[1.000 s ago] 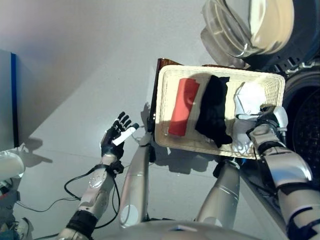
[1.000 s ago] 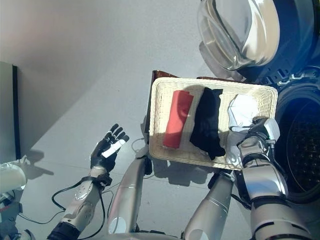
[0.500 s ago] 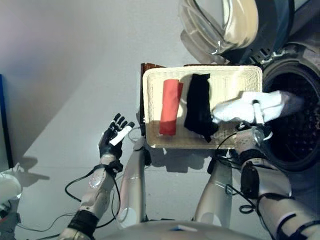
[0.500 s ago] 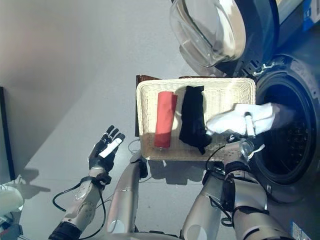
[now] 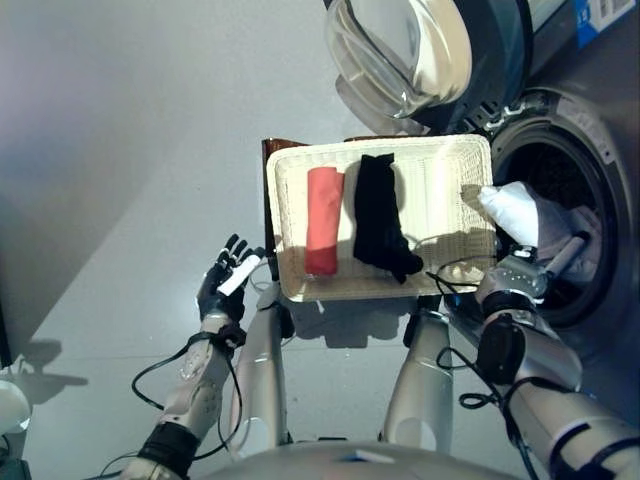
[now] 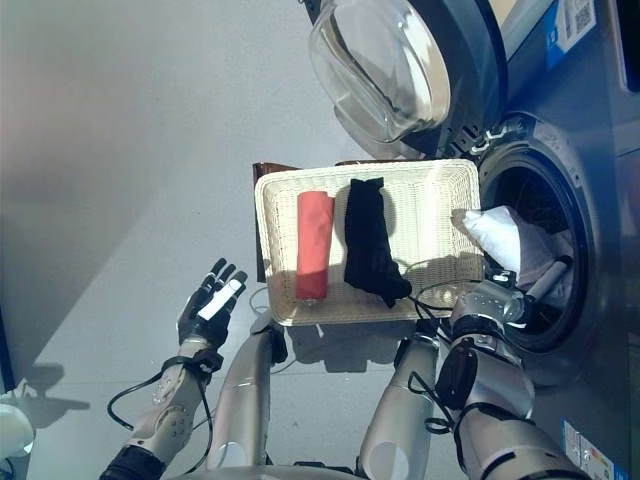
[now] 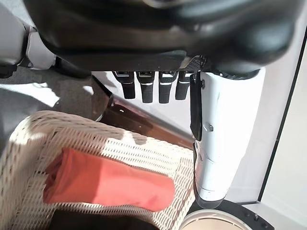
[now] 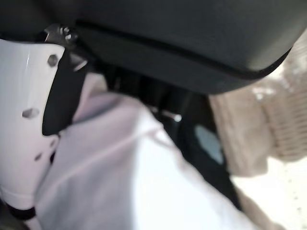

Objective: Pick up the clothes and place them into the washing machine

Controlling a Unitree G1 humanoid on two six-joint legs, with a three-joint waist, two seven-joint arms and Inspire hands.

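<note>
A white wicker basket (image 5: 455,160) holds a rolled red cloth (image 5: 322,220) and a black cloth (image 5: 380,218) side by side. My right hand (image 6: 495,298) is at the basket's right end, shut on a white cloth (image 5: 525,215). That cloth hangs in the mouth of the washing machine drum (image 6: 548,300). In the right wrist view the white cloth (image 8: 144,182) fills the space past the thumb (image 8: 24,120). Left of the basket, my left hand (image 5: 228,283) hovers open and holds nothing; its wrist view shows the red roll (image 7: 105,184) in the basket (image 7: 29,139).
The washer's round glass door (image 6: 375,65) stands open above the basket's far edge. A dark brown stand (image 5: 268,150) shows under the basket's left corner. Grey floor (image 5: 120,150) spreads to the left.
My right hand has carried the white cloth from over the basket's right end to the drum mouth. The camera has swung right, showing more of the washer. The left hand has stayed open.
</note>
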